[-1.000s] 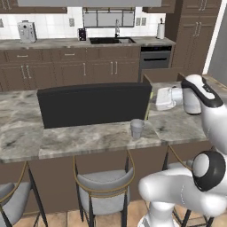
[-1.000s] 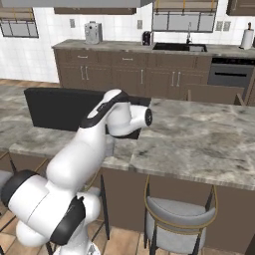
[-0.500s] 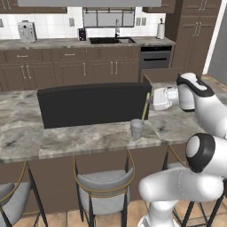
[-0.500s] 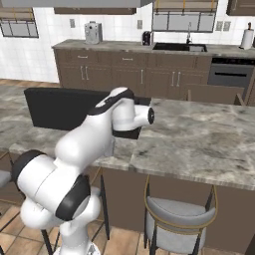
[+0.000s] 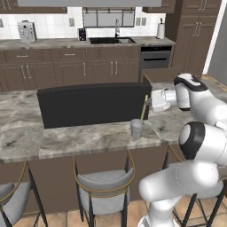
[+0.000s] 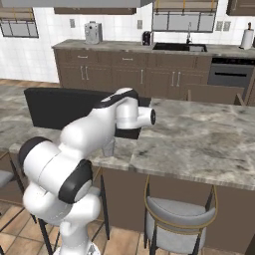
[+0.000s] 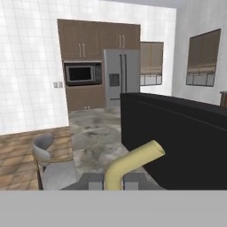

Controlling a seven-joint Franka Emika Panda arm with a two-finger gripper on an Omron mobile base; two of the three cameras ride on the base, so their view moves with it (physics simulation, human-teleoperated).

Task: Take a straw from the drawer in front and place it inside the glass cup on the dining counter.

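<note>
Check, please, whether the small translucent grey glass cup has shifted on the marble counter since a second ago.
No. The glass cup keeps its spot just below the upright black panel at its right end, left base view.

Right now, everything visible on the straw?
The straw is a pale yellowish-tan tube with a bent upper section, plastic-looking. In the hand view it rises from between the fingertips of the shut gripper. In the left base view it hangs tilted just above the glass cup on the dining counter, not clearly inside it.

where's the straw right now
In the left base view the straw is pinched in the gripper, hanging above and just right of the glass cup on the dining counter.
</note>
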